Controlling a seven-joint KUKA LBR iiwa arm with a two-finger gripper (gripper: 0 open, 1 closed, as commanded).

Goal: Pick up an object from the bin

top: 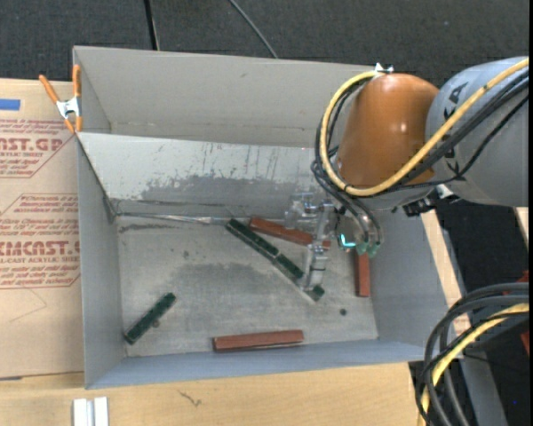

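The arm reaches into the bin (204, 162) from the right, its orange cover (386, 131) and yellow cables (336, 127) above the bin's right half. The gripper (314, 284) is low in the bin, right of the floor's centre, at the lower-right end of the long green stick (265, 245). That stick lies slantwise on the floor, running from upper left down to lower right. Whether the gripper is open or closed, and whether it grips the stick, cannot be told. The upper brown stick (282, 232) lies just beside the long green stick, on its upper side, and the two seem to touch or cross near the gripper. The short brown stick (362, 276) lies just right of the gripper, pointing toward the back and front walls. Well apart from these, the front brown stick (258, 340) lies along the front wall, and the short green stick (149, 317) lies slantwise in the front left corner. The floor between them is bare, scuffed metal.
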